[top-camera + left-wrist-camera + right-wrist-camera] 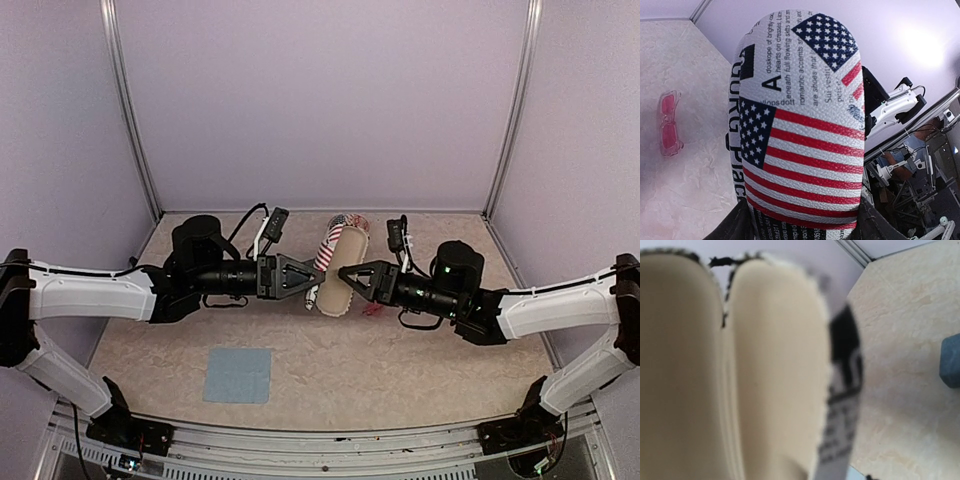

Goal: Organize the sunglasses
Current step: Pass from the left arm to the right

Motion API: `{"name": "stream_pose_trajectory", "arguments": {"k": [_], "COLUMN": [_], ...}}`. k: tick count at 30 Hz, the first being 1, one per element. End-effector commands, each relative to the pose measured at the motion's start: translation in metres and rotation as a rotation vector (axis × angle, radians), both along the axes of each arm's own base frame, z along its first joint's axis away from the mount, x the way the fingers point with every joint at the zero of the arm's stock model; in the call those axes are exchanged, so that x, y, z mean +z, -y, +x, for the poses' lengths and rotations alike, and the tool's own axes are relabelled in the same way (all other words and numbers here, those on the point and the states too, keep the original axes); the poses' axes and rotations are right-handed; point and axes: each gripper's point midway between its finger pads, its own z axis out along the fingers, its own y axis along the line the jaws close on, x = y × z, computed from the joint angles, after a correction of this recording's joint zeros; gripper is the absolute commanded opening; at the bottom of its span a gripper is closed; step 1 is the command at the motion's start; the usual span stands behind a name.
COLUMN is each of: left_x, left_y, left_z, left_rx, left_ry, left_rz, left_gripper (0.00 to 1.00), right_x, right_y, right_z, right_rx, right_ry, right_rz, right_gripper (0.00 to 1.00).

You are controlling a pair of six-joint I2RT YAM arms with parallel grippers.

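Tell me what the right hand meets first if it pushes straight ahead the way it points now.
The open glasses case: its beige lining fills the right hand's wrist view, close and blurred. Whether they already touch, I cannot tell.

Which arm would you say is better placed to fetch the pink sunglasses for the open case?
The right, probably. The pink sunglasses lie on the table just beside the right gripper, while the left gripper appears clamped on the open case, steadying it.
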Motion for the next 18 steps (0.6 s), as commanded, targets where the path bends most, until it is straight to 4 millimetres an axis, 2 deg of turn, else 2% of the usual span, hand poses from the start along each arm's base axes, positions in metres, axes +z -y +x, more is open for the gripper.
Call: {"name": "stream_pose_trajectory", "arguments": {"k": [1,7,13,15,17,18], "left_x": [0.0228,0.0208,0.0202,0.0201,0.0190,0.0186], "left_y": [-0.0054,-0.0067,-0.0082,-0.0094,-0.0113,-0.0124], "left_z": [-0.0060,-0.0078,-0.0115,-0.0107,-0.0090,-0.0089], "left_rx": [-0.020,-0.026,-0.039,-0.031,-0.018,-0.014], "left_ry": [0.059,0.057,0.051,0.052,0.051,0.050], "left_rz": [-0.075,-0.081,-0.096,-0.094,-0.089,-0.090], "left_gripper": [0.00,0.00,0.00,0.00,0.08,0.15], "right_x": [0.0132,0.0126,0.0126,0.0128,0.0144,0.0155], "right_y": [-0.0040,-0.0004,0.0008,0.0008,0.0007,0.0011], "right_z": [0.0000,-0.0021,0.0000,0.0011,0.0020,0.0028], "right_rx": [0.030,0.047,0.037,0.034,0.031,0.026], "right_ry": [0.005,-0.020,-0.023,-0.019,-0.014,-0.008], "right_rz": [0.063,0.106,0.098,0.091,0.082,0.077], "right_gripper": [0.50,0.33,0.00,0.00,0.00,0.00]}}
